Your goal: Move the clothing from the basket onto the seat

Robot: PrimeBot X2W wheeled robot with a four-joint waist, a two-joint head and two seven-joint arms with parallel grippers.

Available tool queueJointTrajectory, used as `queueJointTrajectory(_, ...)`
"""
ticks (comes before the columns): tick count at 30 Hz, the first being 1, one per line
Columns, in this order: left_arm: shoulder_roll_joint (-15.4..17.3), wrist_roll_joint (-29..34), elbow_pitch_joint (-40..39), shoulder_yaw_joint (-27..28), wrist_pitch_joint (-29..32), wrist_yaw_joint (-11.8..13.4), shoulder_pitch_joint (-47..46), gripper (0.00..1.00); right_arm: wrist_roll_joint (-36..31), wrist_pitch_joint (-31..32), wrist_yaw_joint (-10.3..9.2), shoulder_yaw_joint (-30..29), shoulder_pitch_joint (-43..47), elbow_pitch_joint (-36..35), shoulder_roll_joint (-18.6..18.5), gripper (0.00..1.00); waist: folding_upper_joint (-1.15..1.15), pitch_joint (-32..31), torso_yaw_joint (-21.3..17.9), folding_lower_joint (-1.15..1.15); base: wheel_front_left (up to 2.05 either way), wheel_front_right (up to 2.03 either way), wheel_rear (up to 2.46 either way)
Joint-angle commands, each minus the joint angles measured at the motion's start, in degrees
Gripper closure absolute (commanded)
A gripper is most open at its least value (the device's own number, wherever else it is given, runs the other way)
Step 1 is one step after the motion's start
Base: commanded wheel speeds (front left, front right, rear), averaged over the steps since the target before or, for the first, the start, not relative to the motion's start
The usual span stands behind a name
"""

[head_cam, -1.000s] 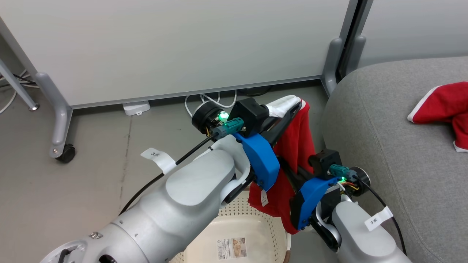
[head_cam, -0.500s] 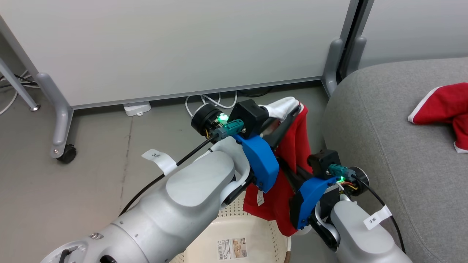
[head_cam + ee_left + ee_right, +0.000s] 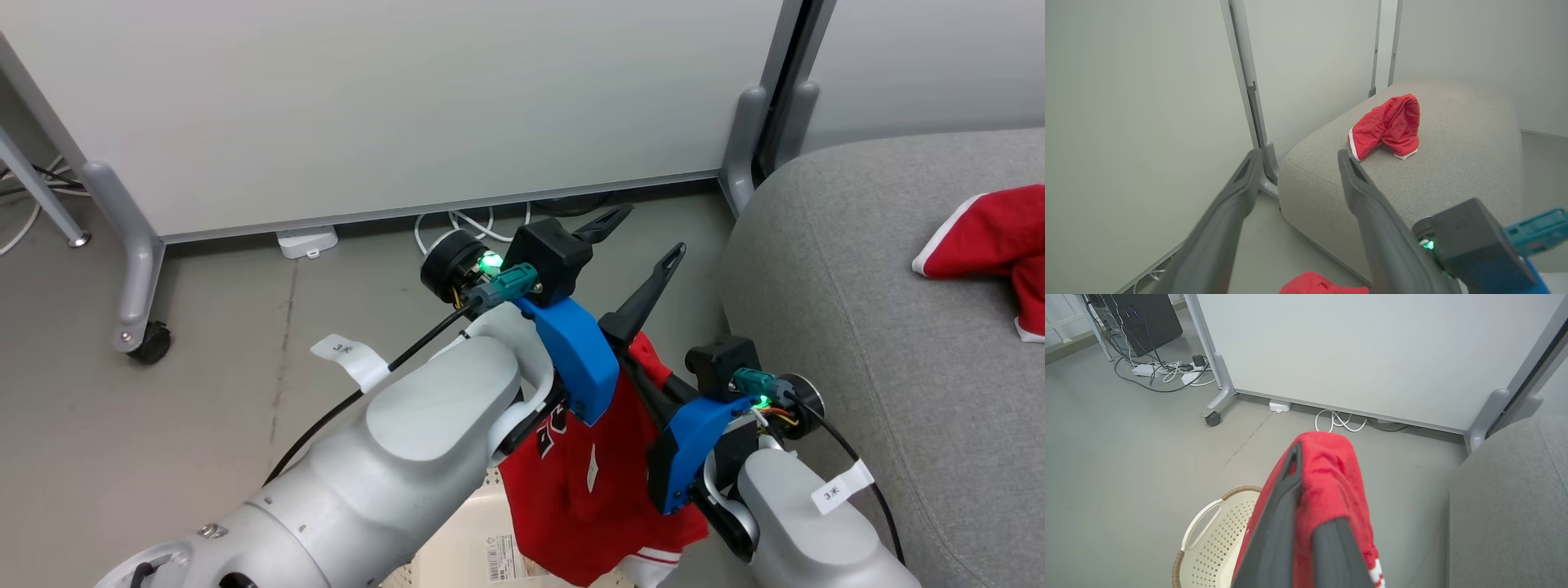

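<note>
Pinch of my right claw [image 3: 1312, 486] dangles the red garment [image 3: 588, 482] over the basket [image 3: 1208, 522]; my left claw [image 3: 651, 230] gapes empty.

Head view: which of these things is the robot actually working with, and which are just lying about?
On the job: hanging red garment, red garment on the sofa, cream basket, grey sofa.
Just lying about: wheeled partition, white cables, small white box.
</note>
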Motion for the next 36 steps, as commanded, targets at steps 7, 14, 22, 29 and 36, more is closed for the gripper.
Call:
queueJointTrajectory(7,1.1,3.8,-1.5,5.5,-0.3,1.1,4.0,0.00,0.1,-0.8,0.03,-0.7,-0.9,0.4,-0.1,1.00,0.00,0.1,0.4,0.00,0.00,0.00,0.00)
queueJointTrajectory(14,4.5,8.9,-7.1,12.8,-0.2,1.8,11.5,0.00,0.2,-1.1,0.03,-1.1,-0.6,-0.3,-0.1,1.00,0.00,0.2,0.6,0.00,0.00,0.00,0.00)
queueJointTrajectory(22,8.8,14.3,-15.3,21.8,-0.2,2.2,21.4,0.00,-0.5,-1.3,0.03,-2.0,-0.1,-1.2,-0.1,1.00,0.00,0.6,0.0,0.00,0.00,0.00,0.00)
queueJointTrajectory(29,11.6,18.5,-21.4,28.5,-0.2,2.6,29.8,0.00,-1.2,-1.0,0.03,-2.4,0.5,-2.4,-0.1,1.00,0.00,1.1,-1.6,0.00,0.00,0.00,0.00)
queueJointTrajectory(36,11.8,21.1,-24.8,33.7,-0.2,2.8,36.2,0.00,-1.5,-0.5,0.03,-2.3,0.8,-4.0,-0.1,1.00,0.00,1.4,-5.2,0.00,0.00,0.00,0.00)
